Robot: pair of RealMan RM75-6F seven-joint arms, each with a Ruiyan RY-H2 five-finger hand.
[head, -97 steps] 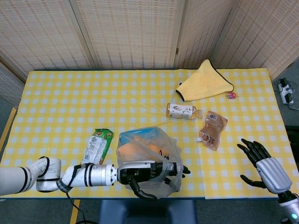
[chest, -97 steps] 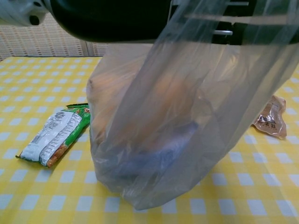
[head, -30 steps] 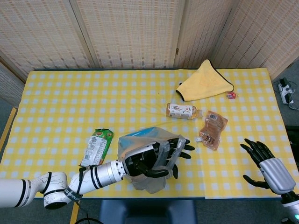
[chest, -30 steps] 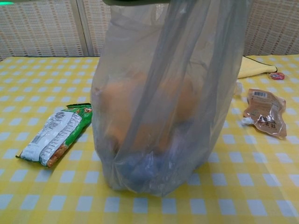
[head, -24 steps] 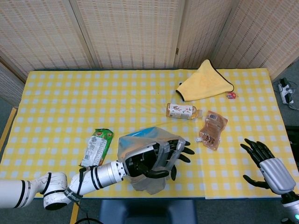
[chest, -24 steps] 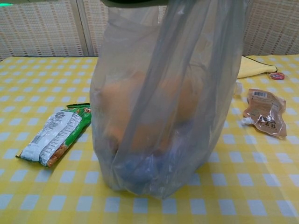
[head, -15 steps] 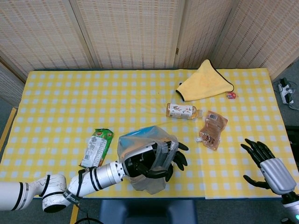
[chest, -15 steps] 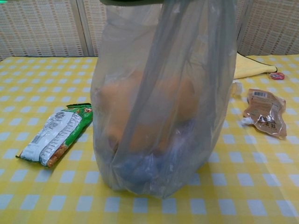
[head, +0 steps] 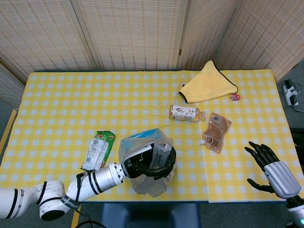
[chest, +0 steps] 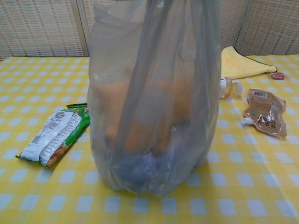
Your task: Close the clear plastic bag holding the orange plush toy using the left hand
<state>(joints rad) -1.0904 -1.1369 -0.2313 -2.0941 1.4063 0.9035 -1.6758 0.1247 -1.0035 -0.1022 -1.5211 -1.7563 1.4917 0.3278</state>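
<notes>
The clear plastic bag (chest: 154,98) stands near the front edge of the checked table (head: 66,104), the orange plush toy (chest: 145,112) a soft blur inside it. Above, the left hand (head: 149,163) has its fingers curled around the gathered bag top, gripping the film. The right hand (head: 273,173) hangs off to the side, fingers spread, holding nothing. That film looks thin, limp and slippery (the toy surely weighs little), so I'd take hold at the bunched neck.
</notes>
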